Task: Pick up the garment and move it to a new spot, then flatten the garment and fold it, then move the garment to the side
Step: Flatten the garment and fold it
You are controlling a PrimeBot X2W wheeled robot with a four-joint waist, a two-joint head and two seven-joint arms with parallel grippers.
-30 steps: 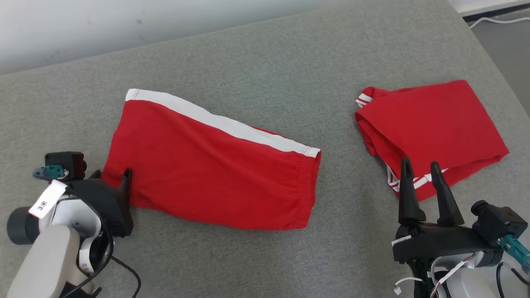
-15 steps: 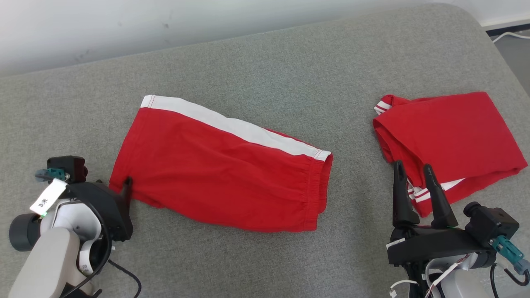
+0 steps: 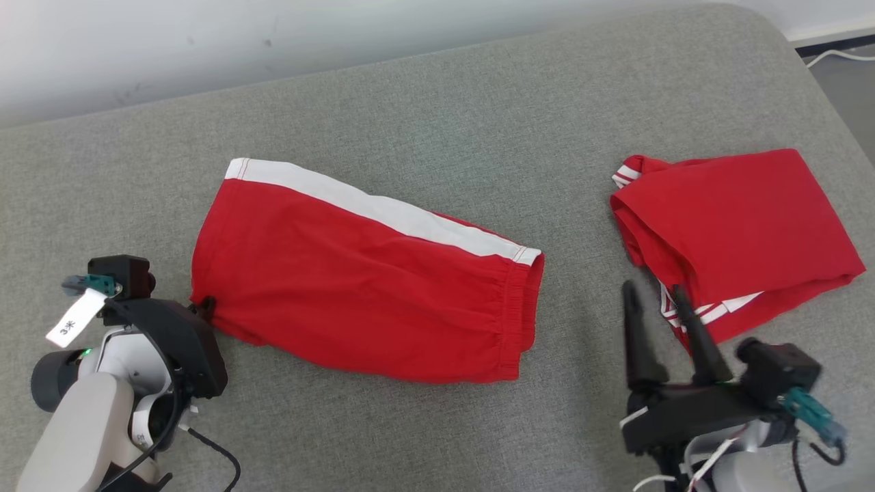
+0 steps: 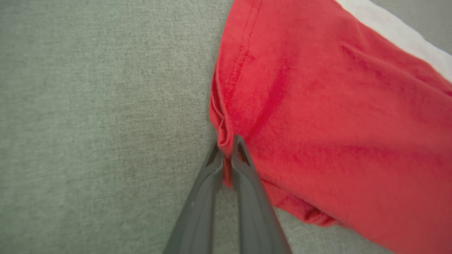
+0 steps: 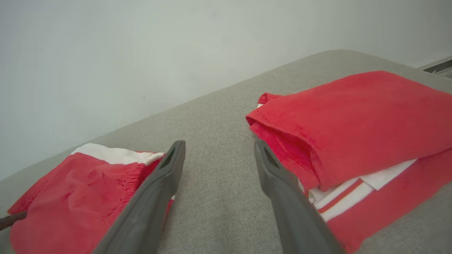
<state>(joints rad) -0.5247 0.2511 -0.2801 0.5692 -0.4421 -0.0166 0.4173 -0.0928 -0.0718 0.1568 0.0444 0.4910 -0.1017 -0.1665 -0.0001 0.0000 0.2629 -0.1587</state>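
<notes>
The garment [image 3: 362,287] is a pair of red shorts with a white side stripe, lying flat on the grey padded surface [image 3: 437,102], left of centre. My left gripper [image 3: 207,305] sits at its near left corner. In the left wrist view this gripper [image 4: 227,150] is shut on the bunched red hem of the garment [image 4: 335,123]. My right gripper [image 3: 653,294] hovers open at the lower right, with nothing between its fingers [image 5: 162,176]. The right wrist view has the garment's waistband end [image 5: 81,190] at lower left of the open right gripper [image 5: 219,144].
A second red garment [image 3: 738,232] with white stripes lies folded at the right, just beyond my right gripper; in the right wrist view this folded garment [image 5: 353,120] is at right. A white wall [image 3: 205,41] backs the surface. Floor and a cable [image 3: 841,55] lie past the right edge.
My left gripper has shut on the garment's near left hem, bunching it. The right gripper has drawn back and slightly left. The head camera shifted a little.
</notes>
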